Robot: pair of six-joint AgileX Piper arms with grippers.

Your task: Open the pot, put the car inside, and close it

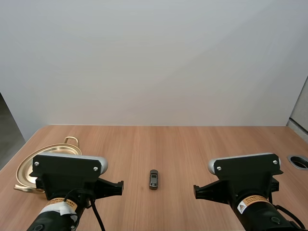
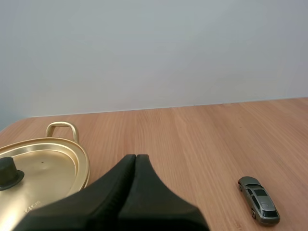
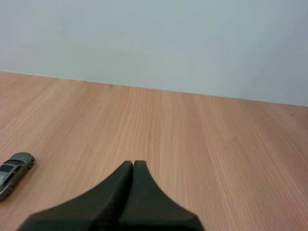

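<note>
Farthest left of the small grey toy car [image 1: 153,179] stands the shallow gold metal pot [image 1: 24,168], well apart from the car on the light wooden table [image 1: 192,144]. Its round gold lid [image 2: 43,168] is on. The lid's black knob [image 2: 8,172] stands up at the centre, and a gold loop handle [image 2: 61,129] sticks out on the pot's far side.

Next toward the car comes my left gripper [image 2: 135,156]. Its black fingers are pressed together into one wedge and grasp nothing. It hangs between pot and car, with the pot's rim just beside it and the car well apart on the other side. The knob lies to this gripper's left, so the left arm is clearly the nearer one for lifting the lid, which I judge to be the step in hand.

The car rests on its wheels in open table. Its long axis runs away from the arm bases, so a pinch across its narrow width looks natural.

Right of the car is my right gripper [image 3: 133,162], also clenched on nothing, with the car ahead and to its left.
</note>
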